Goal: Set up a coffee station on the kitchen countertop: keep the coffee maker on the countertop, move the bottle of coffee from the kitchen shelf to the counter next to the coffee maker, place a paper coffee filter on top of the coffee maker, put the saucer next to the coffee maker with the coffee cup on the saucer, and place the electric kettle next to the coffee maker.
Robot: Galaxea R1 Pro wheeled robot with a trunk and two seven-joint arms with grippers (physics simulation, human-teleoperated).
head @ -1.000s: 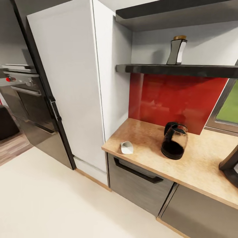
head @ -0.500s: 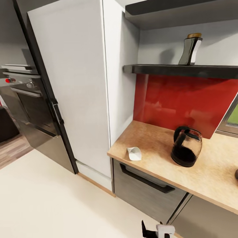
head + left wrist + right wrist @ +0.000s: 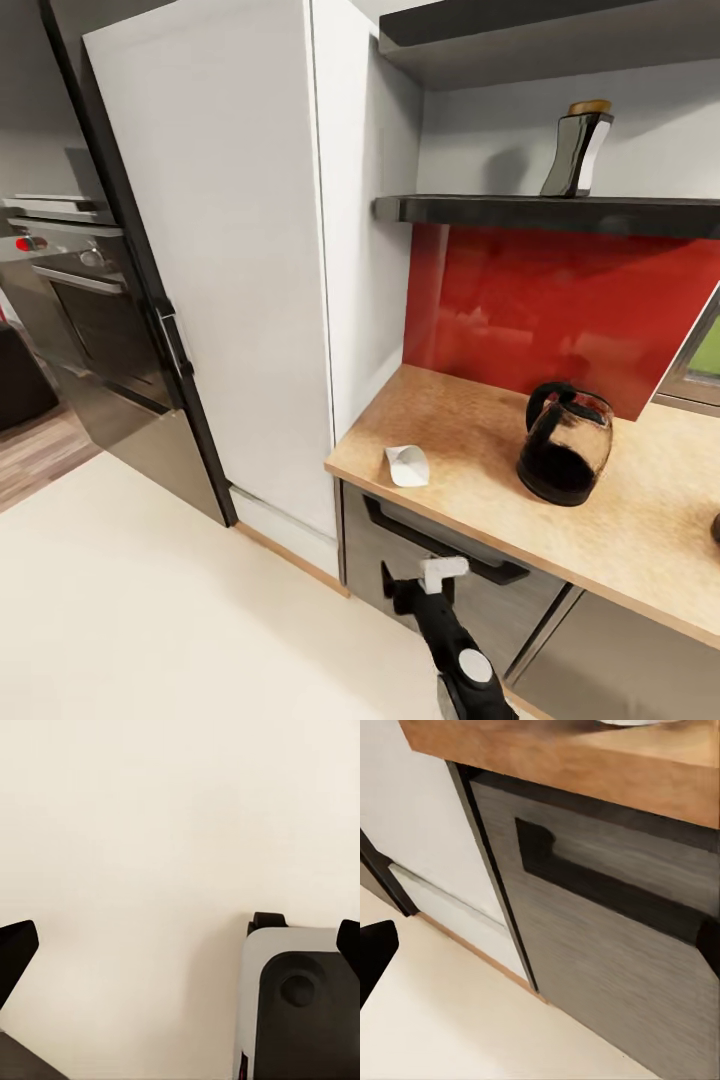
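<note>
The bottle of coffee [image 3: 578,148], dark with a tan cap, stands on the black kitchen shelf [image 3: 520,211]. Below it, on the kitchen countertop [image 3: 470,420], the electric kettle [image 3: 565,445] stands upright. The white paper coffee filter [image 3: 407,465] lies near the front left corner. My right gripper [image 3: 412,583] is low, in front of the drawer under the filter, and its fingers are spread open in the right wrist view [image 3: 540,945]. My left gripper [image 3: 180,945] hangs open over the floor. The coffee maker just shows at the right edge; the saucer and coffee cup are out of view.
A tall white cabinet [image 3: 220,280] stands left of the counter, with a dark oven [image 3: 80,290] beyond it. The grey drawer front has a black handle [image 3: 607,889]. A red backsplash [image 3: 560,310] runs behind the counter. The cream floor [image 3: 150,600] lies open. My base [image 3: 300,1012] sits beside the left gripper.
The camera first swung, shifting the scene right, then held still. My right arm has risen from the bottom edge to the drawer front. Bottle, kettle and filter stayed put.
</note>
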